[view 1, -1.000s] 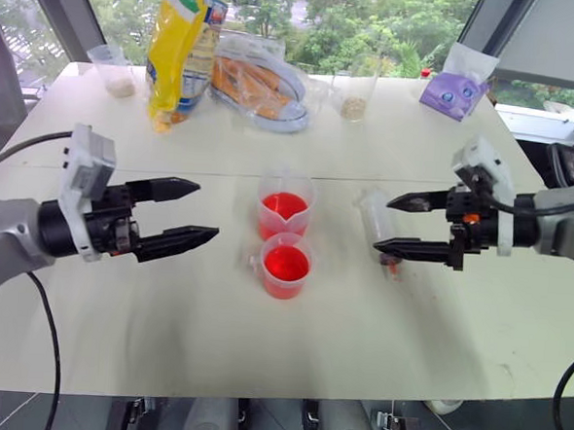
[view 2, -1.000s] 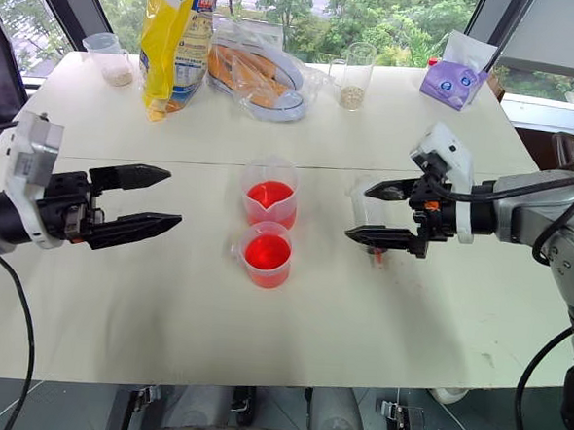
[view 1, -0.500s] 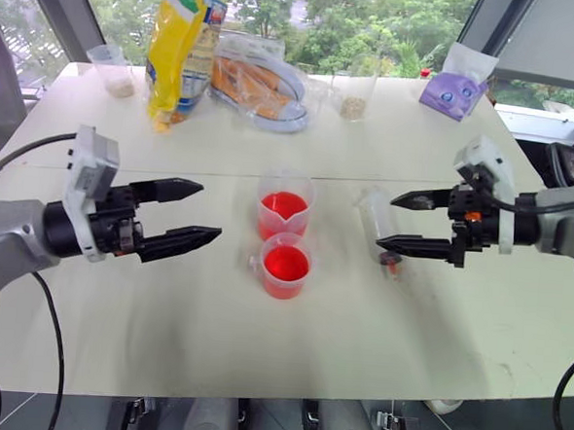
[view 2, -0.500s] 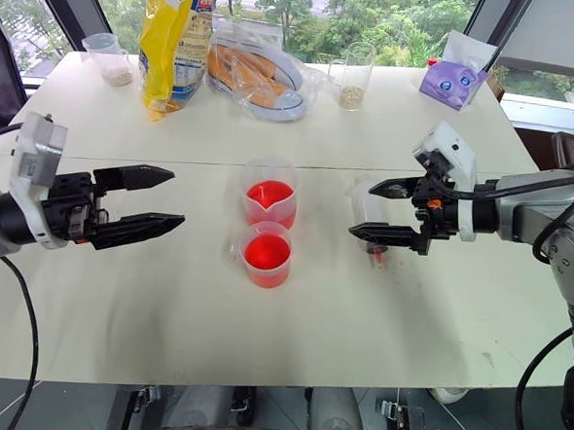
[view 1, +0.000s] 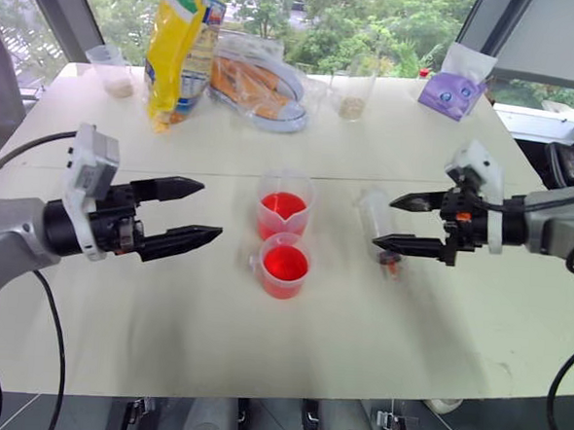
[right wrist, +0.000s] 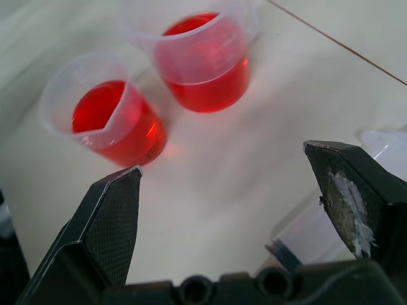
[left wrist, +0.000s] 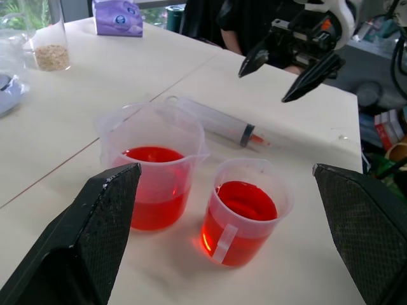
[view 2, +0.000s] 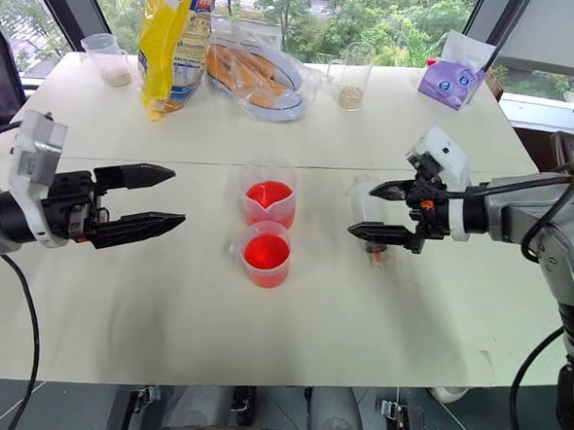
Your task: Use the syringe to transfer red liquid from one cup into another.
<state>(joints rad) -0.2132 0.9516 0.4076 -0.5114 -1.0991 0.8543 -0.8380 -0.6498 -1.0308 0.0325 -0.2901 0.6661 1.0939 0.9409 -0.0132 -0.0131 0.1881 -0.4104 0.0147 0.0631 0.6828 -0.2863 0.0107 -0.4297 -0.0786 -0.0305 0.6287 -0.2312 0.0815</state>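
The syringe lies on its side on the white tabletop, its red-orange tip toward the robot and its barrel pointing away, just to the right of the two cups. The taller spouted measuring cup and the shorter cup with a side tab stand close together at the middle of the tabletop, the shorter one nearer the robot, each partly filled with red liquid. The right gripper hovers over the syringe with its jaws wide apart, holding nothing. The left gripper hangs above the tabletop well to the left of the cups, its jaws also spread and empty. Along the far edge stand a yellow bag, a clear bag of orange food, two clear cups with beige grains and a purple pack.
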